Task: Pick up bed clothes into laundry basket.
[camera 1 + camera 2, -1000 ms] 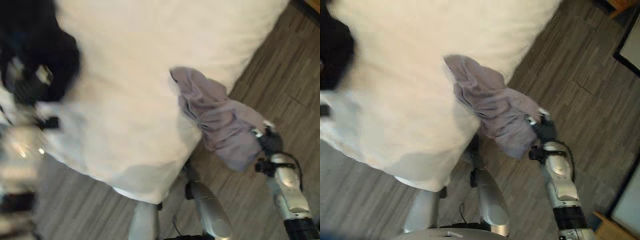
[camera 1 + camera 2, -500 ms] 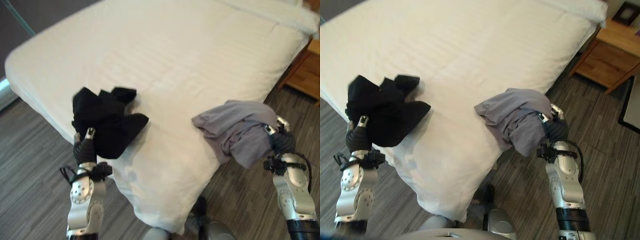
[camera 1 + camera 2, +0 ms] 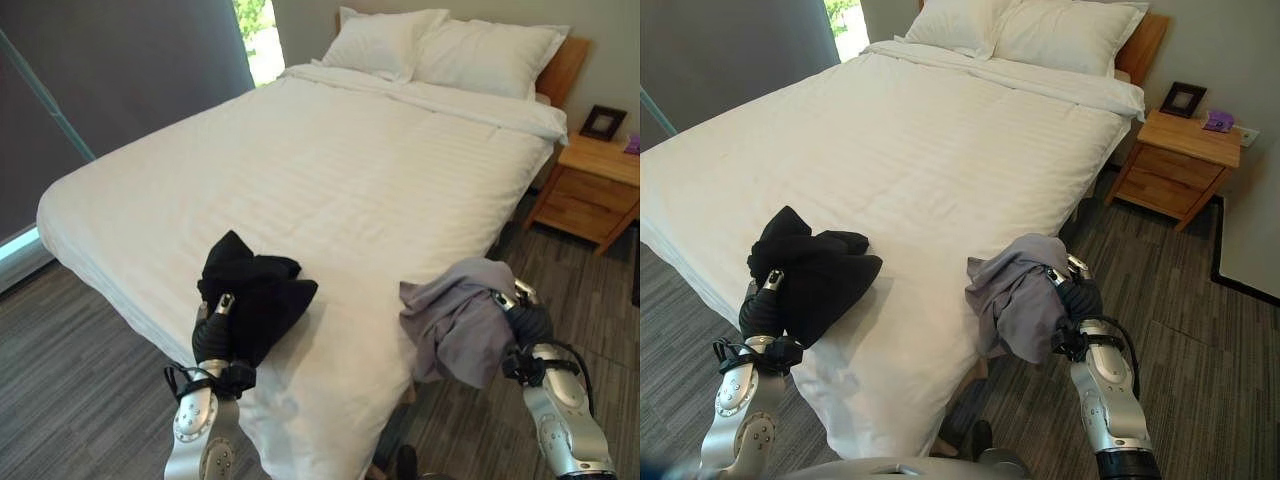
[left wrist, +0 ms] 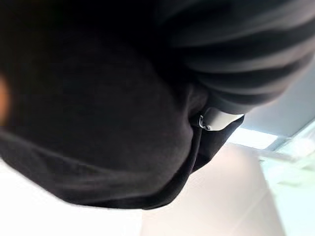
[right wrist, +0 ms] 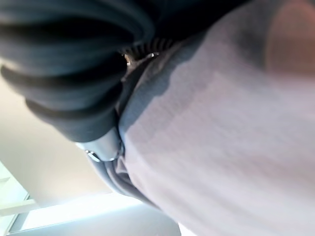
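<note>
Left hand (image 3: 213, 335) is up at the near edge of the bed, buried in a bundle of black clothes (image 3: 255, 295). The cloth drapes over the fingers, and they're closing on it. In the left wrist view, black fabric lies right up against the ribbed cover. That black pile is held up above the white sheet near the bed's (image 3: 330, 170) foot corner, touching the hand.

Right hand (image 3: 1077, 300) is off the side of the bed, over the grey wood-look floor (image 3: 1180, 330), with a grey garment (image 3: 1020, 300) bunched over it. The grey cloth hangs off the hand, clear of the mattress side as far as I can see, and same deal with the fingers: they're closed on it.

Further out: two white pillows (image 3: 450, 50) at the wooden headboard, a wooden nightstand (image 3: 1180, 165) beside the bed with a small dark picture frame (image 3: 1185, 98) and a little purple thing (image 3: 1218, 121) on top. Dark curtain (image 3: 120, 70) on the far left side. No readable writing or labels anywhere that I can make out.
</note>
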`<state>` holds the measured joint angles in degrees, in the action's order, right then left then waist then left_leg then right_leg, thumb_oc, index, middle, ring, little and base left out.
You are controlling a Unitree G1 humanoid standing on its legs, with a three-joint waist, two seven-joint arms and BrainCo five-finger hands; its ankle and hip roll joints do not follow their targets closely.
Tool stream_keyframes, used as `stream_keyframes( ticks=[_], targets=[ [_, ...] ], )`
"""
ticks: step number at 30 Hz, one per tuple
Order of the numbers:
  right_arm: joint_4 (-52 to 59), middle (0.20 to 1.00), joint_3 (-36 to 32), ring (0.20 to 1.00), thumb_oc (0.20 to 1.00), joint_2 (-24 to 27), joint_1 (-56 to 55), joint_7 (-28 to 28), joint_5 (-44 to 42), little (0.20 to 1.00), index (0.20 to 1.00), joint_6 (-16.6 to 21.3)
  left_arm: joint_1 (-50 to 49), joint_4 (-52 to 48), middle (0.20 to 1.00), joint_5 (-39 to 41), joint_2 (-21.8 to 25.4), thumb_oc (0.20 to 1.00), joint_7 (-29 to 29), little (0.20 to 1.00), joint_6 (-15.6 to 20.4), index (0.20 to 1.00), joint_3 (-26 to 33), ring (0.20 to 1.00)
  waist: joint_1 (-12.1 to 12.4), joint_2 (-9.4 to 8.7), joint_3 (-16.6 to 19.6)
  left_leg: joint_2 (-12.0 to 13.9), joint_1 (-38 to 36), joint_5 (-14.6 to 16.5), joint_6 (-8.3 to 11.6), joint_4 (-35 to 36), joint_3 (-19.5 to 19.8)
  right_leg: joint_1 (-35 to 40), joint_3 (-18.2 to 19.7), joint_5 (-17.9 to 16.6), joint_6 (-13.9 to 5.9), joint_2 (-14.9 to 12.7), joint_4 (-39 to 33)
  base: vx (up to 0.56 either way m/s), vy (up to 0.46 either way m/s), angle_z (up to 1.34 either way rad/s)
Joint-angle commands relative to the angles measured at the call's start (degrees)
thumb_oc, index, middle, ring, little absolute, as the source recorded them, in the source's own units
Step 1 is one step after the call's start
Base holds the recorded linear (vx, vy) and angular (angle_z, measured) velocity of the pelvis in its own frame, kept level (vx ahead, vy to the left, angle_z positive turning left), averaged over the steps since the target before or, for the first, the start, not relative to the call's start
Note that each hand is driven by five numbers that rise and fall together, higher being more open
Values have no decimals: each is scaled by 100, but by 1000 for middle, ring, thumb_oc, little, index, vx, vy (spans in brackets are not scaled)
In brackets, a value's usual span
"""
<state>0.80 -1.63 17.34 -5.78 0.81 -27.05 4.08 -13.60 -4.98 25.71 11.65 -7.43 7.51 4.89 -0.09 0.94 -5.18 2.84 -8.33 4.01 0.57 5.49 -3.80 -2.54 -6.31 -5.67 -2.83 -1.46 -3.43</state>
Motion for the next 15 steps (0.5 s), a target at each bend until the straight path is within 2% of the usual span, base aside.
stream_keyframes(
  ticks=[1, 3, 5, 6, 7, 8, 9, 10, 12, 13, 15],
  targets=[
    [199, 200, -259, 200, 200, 267, 429, 34, -91, 200, 200, 562, 370, 192, 200, -216, 511, 200, -236, 200, 446, 200, 290, 200, -157, -157, -108, 383, 368, -277, 526, -602, 23, 553, 26, 661, -485, -775, 467, -15, -38, 9],
    [193, 200, -339, 200, 200, 343, 417, 35, -77, 200, 200, 566, 433, 216, 200, -257, 574, 200, -287, 200, 470, 200, 389, 200, -174, -168, -138, 351, 440, -250, 537, -705, 110, 533, 5, 656, -485, -793, 485, -31, -21, 14],
    [120, 200, -332, 200, 200, 488, 553, 78, -17, 200, 200, 615, 589, 138, 200, -381, 757, 200, -473, 200, 598, 200, 596, 200, -96, -195, -254, 149, 633, -185, 562, -922, 802, 258, 227, 542, -467, -799, 584, -151, 5, 17],
    [31, 200, -300, 200, 200, 577, 686, 85, 19, 200, 200, 619, 673, 18, 200, -451, 847, 200, -594, 200, 677, 200, 785, 200, -42, -213, -337, -20, 657, -25, 558, -1177, 1345, -33, 495, 439, -505, -750, 739, -186, 43, -17],
    [-17, 200, -304, 200, 200, 626, 766, 89, 35, 200, 200, 622, 731, -13, 200, -443, 846, 200, -652, 200, 742, 200, 894, 200, -48, -234, -347, -79, 619, 146, 544, -1328, 1510, -223, 679, 361, -555, -729, 807, -97, 35, -69],
    [-19, 200, -304, 200, 200, 627, 769, 89, 35, 200, 200, 623, 733, -12, 200, -443, 846, 200, -652, 200, 743, 200, 895, 200, -41, -234, -345, -78, 626, 152, 544, -1338, 1503, -232, 688, 362, -556, -726, 813, -134, 107, -125],
    [-15, 200, -399, 200, 200, 674, 763, 77, 105, 200, 200, 639, 844, -87, 200, -489, 884, 200, -725, 200, 835, 200, 1067, 200, -134, -281, -374, -176, 333, 305, 525, -1621, 1798, -463, 950, 139, -613, -681, 785, -222, 133, -124],
    [40, 200, -529, 200, 200, 673, 698, 101, 145, 200, 200, 676, 887, -162, 200, -503, 914, 200, -742, 200, 874, 200, 1138, 200, -234, -328, -390, -313, 180, 394, 461, -1700, 1909, -654, 1152, -59, -670, -643, 750, -302, 189, -92],
    [45, 200, -805, 200, 200, 566, 555, 182, 60, 200, 200, 697, 1001, -177, 200, -471, 1006, 200, -801, 200, 886, 200, 1191, 200, -473, -313, -396, -282, -9, 709, 266, -1158, 1614, -905, 1471, -365, -842, -562, 571, -266, 236, -115],
    [24, 200, -1029, 200, 200, 414, 394, 285, -5, 200, 200, 740, 1086, -164, 200, -529, 1067, 200, -782, 200, 862, 200, 1120, 200, -550, -304, -403, -295, -76, 598, 194, -726, 1479, -976, 1557, -582, -925, -576, 331, -267, 295, -138],
    [-11, 200, -1146, 200, 200, 231, 267, 386, 66, 200, 200, 789, 1151, -189, 200, -706, 1168, 200, -779, 200, 846, 200, 1008, 200, -635, -333, -504, -340, -167, 484, 85, -228, 1202, -1162, 1309, -903, -1103, -581, 27, -439, 287, -105]
  ],
)
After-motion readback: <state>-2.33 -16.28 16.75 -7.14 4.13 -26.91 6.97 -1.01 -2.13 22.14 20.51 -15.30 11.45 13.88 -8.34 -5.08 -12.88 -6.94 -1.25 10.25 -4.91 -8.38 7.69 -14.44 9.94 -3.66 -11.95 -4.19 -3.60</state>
